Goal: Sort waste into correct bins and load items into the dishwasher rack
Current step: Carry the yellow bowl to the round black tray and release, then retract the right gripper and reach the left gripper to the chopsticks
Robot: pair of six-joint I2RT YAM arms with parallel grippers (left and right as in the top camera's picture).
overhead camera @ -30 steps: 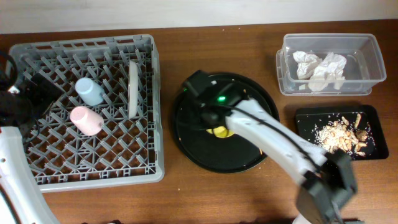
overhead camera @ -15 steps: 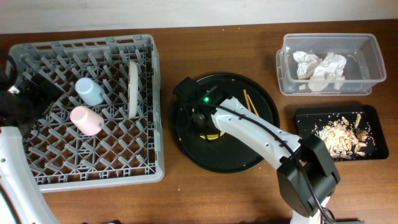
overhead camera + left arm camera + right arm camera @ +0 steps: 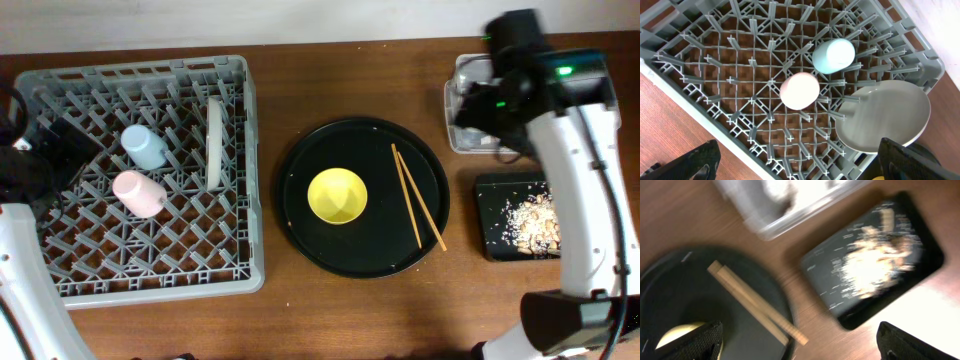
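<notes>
Right gripper (image 3: 800, 342) has swung off the round black tray (image 3: 300, 232), jaws wide, empty; yellow bowl (image 3: 337, 196) and chopsticks (image 3: 418, 210) lie on it, apart. Left gripper (image 3: 800, 162) also gapes empty.

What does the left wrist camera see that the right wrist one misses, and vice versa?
Only left wrist: the dishwasher rack holding the pink cup, light-blue cup and grey plate. Only right wrist: the chopsticks on the round black tray, the clear tub with blurred napkins, and the black rectangular tray of food scraps. Both: the wooden table, and probably the yellow bowl, just a sliver at the left view's bottom edge.
</notes>
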